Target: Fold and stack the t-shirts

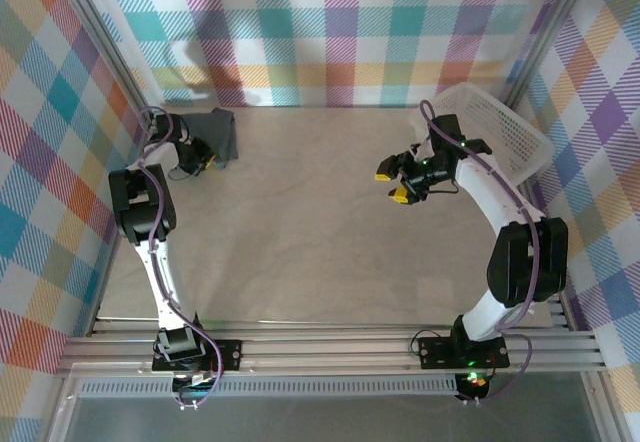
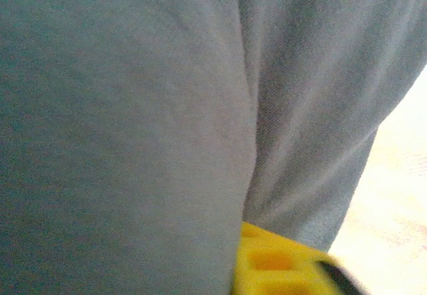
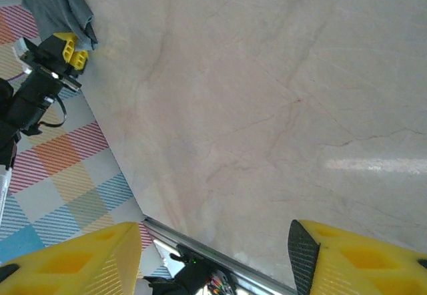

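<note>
**A:** Where is the t-shirt (image 1: 222, 134), taken from the white mesh basket (image 1: 500, 132)?

**B:** Well apart from it. The basket is tipped up in the far right corner of the table (image 1: 300, 222). The shirt is along the same back edge at the opposite corner. Dark slate-grey, folded up, not spread out. One shirt seen.

**A:** Left gripper (image 1: 205, 159)?

**B:** Right at the shirt, on the side away from the basket. The left wrist camera has grey cloth (image 2: 133, 121) close up, with folds running down. One yellow finger (image 2: 277, 268) pokes out under the cloth's lower edge. Whether the jaws are closed on the cloth or parted, I cannot tell.

**A:** Anything from the other wrist?

**B:** It looks across from the basket side. The left gripper (image 3: 70, 49) sits at the hem of the shirt (image 3: 57, 5). It is too small there to read the jaws.

**A:** Right gripper (image 1: 395, 184)?

**B:** Near the basket, on its side towards the middle of the table, raised above the bare top. Its fingers stand wide apart (image 3: 215, 231) with nothing between them.
</note>
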Tool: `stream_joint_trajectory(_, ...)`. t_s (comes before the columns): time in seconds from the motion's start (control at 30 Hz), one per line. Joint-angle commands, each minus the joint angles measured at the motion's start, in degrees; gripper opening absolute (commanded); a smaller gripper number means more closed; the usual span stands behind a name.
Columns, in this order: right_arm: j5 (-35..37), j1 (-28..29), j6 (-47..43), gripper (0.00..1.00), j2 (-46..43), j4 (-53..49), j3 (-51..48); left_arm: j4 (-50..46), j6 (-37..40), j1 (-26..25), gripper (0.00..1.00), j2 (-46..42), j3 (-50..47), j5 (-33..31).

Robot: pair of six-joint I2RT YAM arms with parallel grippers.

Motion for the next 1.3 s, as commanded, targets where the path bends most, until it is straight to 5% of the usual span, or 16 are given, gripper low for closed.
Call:
stream_joint_trajectory(0.0,-1.49,-0.29,0.76,0.62,-3.92,6.07,-0.72,-1.06,1.03,-0.56,0.62,-4.67,-3.03,-3.79)
stream_joint_trajectory(0.07,-0.89,-0.24,2.25,0.65,-7.72,11.74,-2.54,0.96,-0.08,-1.41,1.0,-10.72,-7.25,-5.63)
stream_joint_trajectory(0.13,0.3,-0.28,3.98,0.99,-11.33,17.19,-4.36,2.92,-3.1,-2.65,1.0,-16.98,-12.2,-7.11)
stream_joint_trajectory(0.27,5.25,-0.24,7.11,1.0,-16.14,21.19,-5.19,1.89,-7.26,-7.5,1.0,-31.08,-21.65,-13.96)
stream_joint_trajectory(0.47,11.25,-0.46,2.51,1.0,-19.39,12.75,0.46,-1.3,-6.01,-14.42,1.0,-53.48,-31.01,-28.4)
stream_joint_trajectory(0.7,35.74,-0.47,-5.7,1.0,-25.21,-1.24,0.38,-20.95,-6.69,-19.56,1.0,-68.06,-33.76,-56.96)
stream_joint_trajectory(0.83,47.68,-0.29,-18.1,1.0,-35.24,19.31,-22.11,-4.09,15.53,-19.72,1.0,-79.71,-52.54,-51.09)
stream_joint_trajectory(1.0,58.03,-0.48,-35.13,1.0,-40.74,37.72,-42.79,9.16,22.42,-19.4,1.0,-83.52,-70.26,-46.45)
stream_joint_trajectory(1.27,56.52,-5.01,-35.6,1.0,-29.99,55.41,-54.9,34.83,27.68,-16.1,1.0,-63.53,-75.74,-41.54)
